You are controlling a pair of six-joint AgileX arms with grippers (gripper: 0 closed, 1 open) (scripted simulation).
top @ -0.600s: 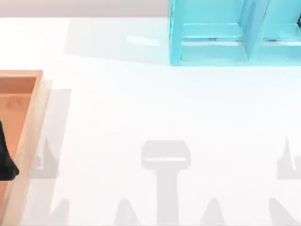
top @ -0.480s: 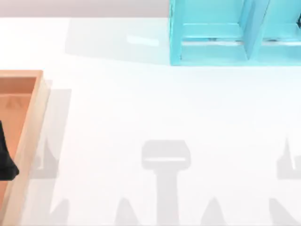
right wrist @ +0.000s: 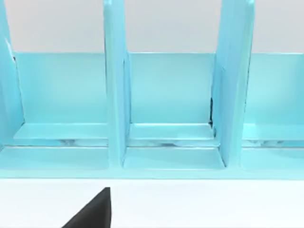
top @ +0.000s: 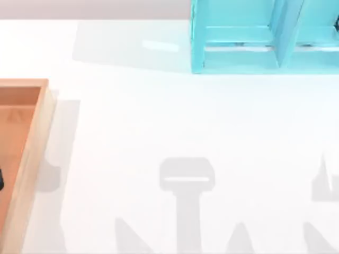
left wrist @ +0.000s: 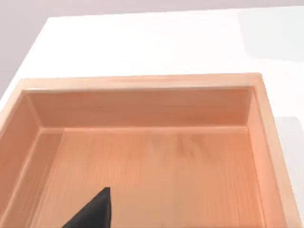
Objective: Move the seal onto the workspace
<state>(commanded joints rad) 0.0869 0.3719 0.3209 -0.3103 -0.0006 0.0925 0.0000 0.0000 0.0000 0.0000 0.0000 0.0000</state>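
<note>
At table's left edge: left gripper over wooden tray
Jaw state cannot be told; seal's place cannot be told; white workspace bare; right arm faces turquoise shelf

Bright, even light washes over my white workspace. Soft grey shadows of my arms lie along its near edge, and the wooden tray throws a pale shadow to its right. The turquoise shelf looks slightly soft.

The workspace lies broad, flat and plain white (grey shadows fall across its near edge).
</note>
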